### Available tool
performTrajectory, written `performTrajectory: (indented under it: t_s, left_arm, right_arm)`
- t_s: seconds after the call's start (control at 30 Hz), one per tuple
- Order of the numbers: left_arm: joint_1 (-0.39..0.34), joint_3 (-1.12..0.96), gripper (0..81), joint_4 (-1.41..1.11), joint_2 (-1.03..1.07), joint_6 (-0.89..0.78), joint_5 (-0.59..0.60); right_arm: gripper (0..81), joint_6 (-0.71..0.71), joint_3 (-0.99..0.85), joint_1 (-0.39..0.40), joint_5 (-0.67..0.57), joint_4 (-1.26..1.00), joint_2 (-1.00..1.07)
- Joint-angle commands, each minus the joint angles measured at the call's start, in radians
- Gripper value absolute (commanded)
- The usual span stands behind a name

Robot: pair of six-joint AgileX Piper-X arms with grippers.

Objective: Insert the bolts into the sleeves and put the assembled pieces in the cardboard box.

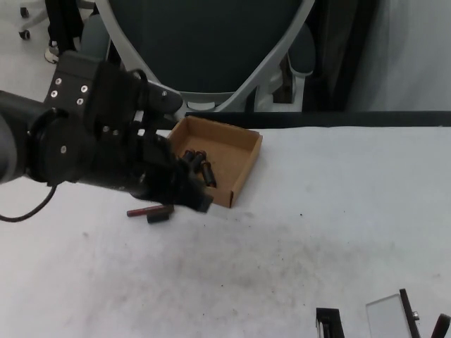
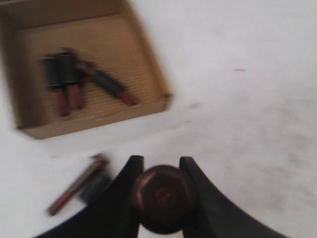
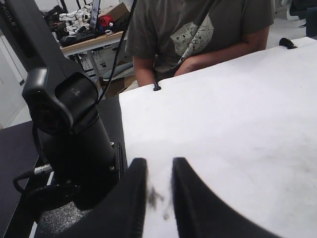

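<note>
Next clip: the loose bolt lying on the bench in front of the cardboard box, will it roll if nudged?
Probably, sideways: the bolt is a slim rod lying flat on the smooth bench. The dark sleeve beside it may block rolling that way. Its head end looks wider, so it would likely curve. It looks stiff and metallic.

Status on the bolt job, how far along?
Done: three assembled pieces lie in the cardboard box. In hand: the left pincer grips a bolt. Left: a loose bolt and a sleeve lie unassembled on the table beside the box.
</note>
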Motion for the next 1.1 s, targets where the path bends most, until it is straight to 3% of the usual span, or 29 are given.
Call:
performTrajectory:
  t_s: [0.0, 0.03, 0.07, 0.1, 0.13, 0.17, 0.2, 0.27, 0.3, 0.37, 0.4, 0.47, 0.5, 0.57, 0.6, 0.67, 0.7, 0.77, 0.8, 0.83, 0.87, 0.9, 0.97, 1.07]
  left_arm:
    - [0.007, -0.017, 0.8, 0.02, -0.001, 0.103, 0.09]
    - [0.018, -0.017, 0.8, 0.025, -0.001, 0.124, 0.304]
    - [0.028, -0.017, 0.8, 0.017, 0.004, 0.077, 0.348]
    - [0.031, -0.017, 0.8, 0.001, 0.005, -0.027, 0.227]
    - [0.029, -0.017, 0.8, 0.004, 0.005, -0.1, -0.014]
    - [0.022, -0.017, 0.8, 0.021, 0.005, -0.086, -0.148]
    - [0.022, -0.017, 0.8, 0.034, 0.005, -0.013, -0.09]
    - [0.034, -0.017, 0.8, 0.059, 0.007, 0.103, 0.296]
    - [0.036, -0.017, 0.8, 0.045, 0.009, 0.026, 0.287]
    - [0.023, -0.017, 0.8, 0.033, 0.008, -0.102, -0.043]
    - [0.02, -0.017, 0.8, 0.035, 0.008, -0.039, -0.011]
    - [0.022, -0.017, 0.8, 0.054, 0.008, 0.132, 0.336]
    - [0.024, -0.017, 0.8, 0.038, 0.008, 0.06, 0.343]
    - [0.018, -0.017, 0.8, 0.007, 0.008, -0.104, 0.021]
    - [0.011, -0.017, 0.8, 0.008, 0.008, -0.064, -0.021]
    - [0.014, -0.017, 0.8, 0.036, 0.008, 0.128, 0.306]
    - [0.013, -0.017, 0.8, 0.035, 0.01, 0.098, 0.309]
    - [0.005, -0.017, 0.8, 0.005, 0.011, -0.11, -0.008]
    - [0.0, -0.017, 0.8, 0.009, 0.011, -0.073, -0.029]
    - [0.001, -0.017, 0.8, 0.026, 0.011, 0.066, 0.157]
    - [0.001, -0.017, 0.8, 0.049, 0.011, 0.131, 0.249]
    - [0.001, -0.017, 0.8, 0.034, 0.011, 0.05, 0.208]
    - [0.001, -0.017, 0.8, -0.005, 0.011, -0.058, -0.001]
    - [0.001, -0.017, 0.8, -0.041, 0.011, 0.001, 0.033]
  right_arm:
    - [18.3, -0.001, 0.002, 0.003, -0.008, 0.018, -0.005]
    - [18.3, -0.001, 0.002, 0.003, -0.008, 0.022, -0.005]
    - [18.3, -0.001, 0.002, 0.003, -0.008, 0.021, -0.005]
    - [18.3, -0.001, 0.002, 0.003, -0.008, 0.02, -0.005]
    - [18.3, -0.001, 0.002, 0.003, -0.008, 0.012, -0.005]
    - [18.3, -0.001, 0.002, 0.003, -0.008, 0.012, -0.005]
    - [18.3, -0.001, 0.002, 0.003, -0.008, 0.015, -0.005]
    - [18.3, -0.001, 0.002, 0.003, -0.008, 0.019, -0.005]
    - [18.3, -0.001, 0.002, 0.003, -0.008, 0.017, -0.005]
    - [18.3, -0.001, 0.002, 0.003, -0.008, 0.006, -0.005]
    - [18.3, -0.001, 0.002, 0.003, -0.008, 0.006, -0.005]
    - [18.3, -0.001, 0.002, 0.003, -0.008, 0.008, -0.005]
    - [18.3, -0.001, 0.002, 0.003, -0.008, 0.008, -0.005]
    - [18.3, -0.001, 0.002, 0.003, -0.008, 0.007, -0.005]
    - [18.3, -0.001, 0.002, 0.003, -0.008, 0.007, -0.005]
    - [18.3, -0.001, 0.002, 0.003, -0.008, 0.007, -0.005]
    - [18.3, -0.001, 0.002, 0.003, -0.008, 0.009, -0.005]
    - [18.3, -0.001, 0.002, 0.003, -0.008, 0.006, -0.005]
    - [18.3, -0.001, 0.002, 0.003, -0.008, 0.006, -0.005]
    - [18.3, -0.001, 0.002, 0.003, -0.008, 0.006, -0.005]
    - [18.3, -0.001, 0.002, 0.003, -0.008, 0.006, -0.005]
    - [18.3, -0.001, 0.002, 0.003, -0.008, 0.006, -0.005]
    - [18.3, -0.001, 0.002, 0.003, -0.008, 0.006, -0.005]
    - [18.3, -0.001, 0.002, 0.003, -0.008, 0.008, -0.005]
